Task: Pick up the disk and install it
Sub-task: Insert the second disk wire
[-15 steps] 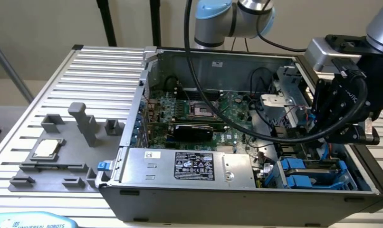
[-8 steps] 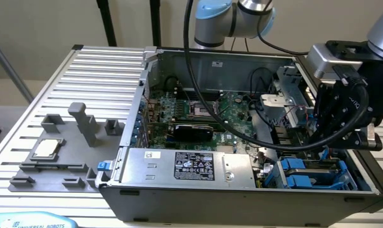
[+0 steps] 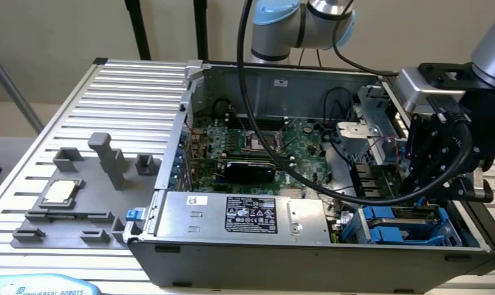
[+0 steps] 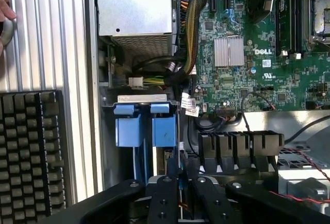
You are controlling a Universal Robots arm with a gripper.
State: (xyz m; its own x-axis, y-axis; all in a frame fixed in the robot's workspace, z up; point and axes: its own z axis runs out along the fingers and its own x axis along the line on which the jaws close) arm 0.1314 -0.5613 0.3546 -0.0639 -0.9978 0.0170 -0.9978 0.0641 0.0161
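The disk point(image 4: 179, 176) shows edge-on as a thin blue-edged sliver between the fingertips of the gripper point(image 4: 179, 195). The fingers are pressed nearly together on it, so I judge it pinched by its narrow edge rather than loose. It hangs over the drive bay point(image 4: 142, 99) in the front corner of the computer case point(image 3: 313, 261), on the exterior view's right, just beside two blue carriers point(image 4: 129, 131) already seated there. In the exterior view the gripper point(image 3: 432, 184) sits low inside that corner, with the disk point(image 3: 413, 212) between the blue parts below it.

A black finned shroud point(image 4: 240, 144) stands on one side of the bay. A bundle of cables point(image 4: 180, 74) runs from the power supply point(image 4: 135, 7) towards the motherboard point(image 4: 247, 54) just behind it.

The risks, as I judge them:
- The slot is narrow. A slight tilt of the disk could catch its frame on the bay rim or on the neighbouring carrier and jam it.
- The edge grip is thin, so a snag could twist the disk out of the fingers.
- The arm's own hose point(image 3: 313, 178) drapes across the board and could drag on components.
- A person's fingers point(image 4: 4, 2) rest on the slatted table point(image 3: 132, 86) beside the case, near the working area.
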